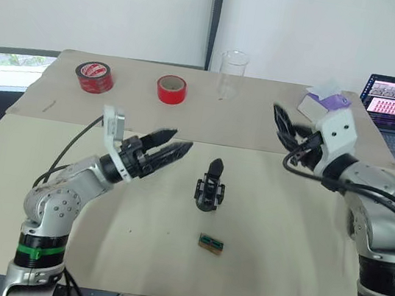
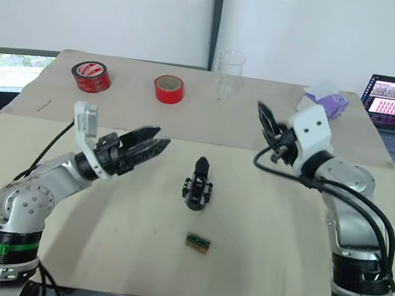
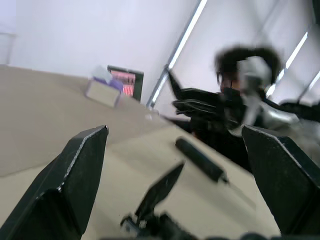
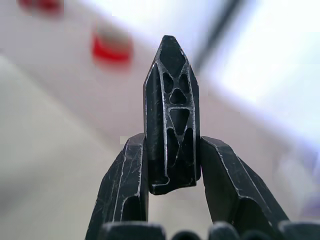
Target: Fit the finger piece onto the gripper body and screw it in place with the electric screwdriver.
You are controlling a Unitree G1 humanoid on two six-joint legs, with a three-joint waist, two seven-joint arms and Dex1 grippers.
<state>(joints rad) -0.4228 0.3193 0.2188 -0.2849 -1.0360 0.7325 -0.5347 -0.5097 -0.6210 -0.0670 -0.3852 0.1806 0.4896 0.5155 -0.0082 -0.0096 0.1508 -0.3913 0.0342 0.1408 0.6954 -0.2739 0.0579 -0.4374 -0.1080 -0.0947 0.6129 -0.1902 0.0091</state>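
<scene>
My right gripper (image 4: 170, 175) clamps the small black tapered ribbed plastic finger piece (image 4: 171, 115) upright, its base visible between my fingers. My left gripper (image 1: 170, 146) gapes empty near the blocky black gripper body (image 1: 210, 187) on the beige table (image 1: 280, 242); background blurred.

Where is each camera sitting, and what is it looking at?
Left eye view: on the head, looking down at the table; both arms show, the gripper body between them.
Right eye view: beside it on the head, same scene, both arms again.
Left wrist view: on the left arm, looking between the open left gripper toward the laptop and the electric screwdriver.
Right wrist view: on the right arm; the right gripper pinches the finger piece.
Both eye views share the red tape rolls.
</scene>
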